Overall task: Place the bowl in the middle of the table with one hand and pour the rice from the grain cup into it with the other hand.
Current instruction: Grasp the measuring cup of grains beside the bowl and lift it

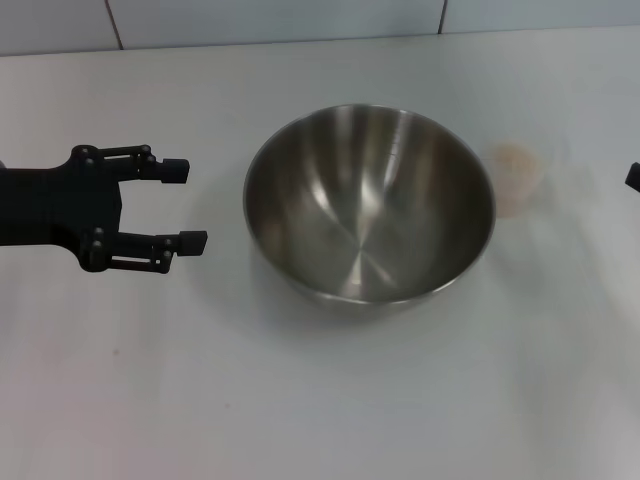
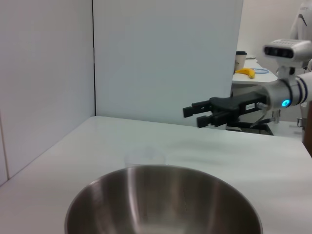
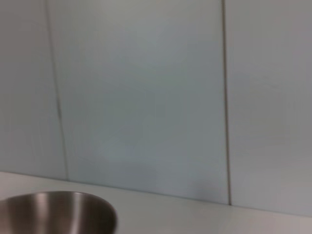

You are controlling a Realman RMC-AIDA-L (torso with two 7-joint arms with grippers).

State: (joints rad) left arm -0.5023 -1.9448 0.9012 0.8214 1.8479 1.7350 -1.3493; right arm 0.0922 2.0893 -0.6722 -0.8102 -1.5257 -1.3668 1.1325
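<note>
Bowl: You see the big shiny steel bowl (image 1: 370, 205) sitting upright in the middle of the head view. Nothing is inside it. It also fills the bottom of the left wrist view (image 2: 163, 202), and its rim peeks in at the lower left of the right wrist view (image 3: 56, 212).

Surface: The white surface (image 1: 320, 400) fills most of the head view. The bowl and the cup both stand on it.

Grain cup: The small clear grain cup (image 1: 517, 178) stands just right of the bowl in the head view, close to it but not touching. In the left wrist view you can barely make out its faint shape (image 2: 145, 158) just past the bowl's far rim.

Rice: A pale beige heap of rice (image 1: 512, 165) shows inside the cup.

Left gripper: Your left gripper (image 1: 182, 206) is at the left of the head view, a little way from the bowl. Its two fingers are spread apart and point at the bowl. It holds nothing.

Right gripper: Only a tiny black bit shows at the right edge of the head view. In the left wrist view you see the right gripper (image 2: 192, 114) at the middle right, up above the surface and away from the cup. Its fingers are wide apart and hold nothing.
</note>
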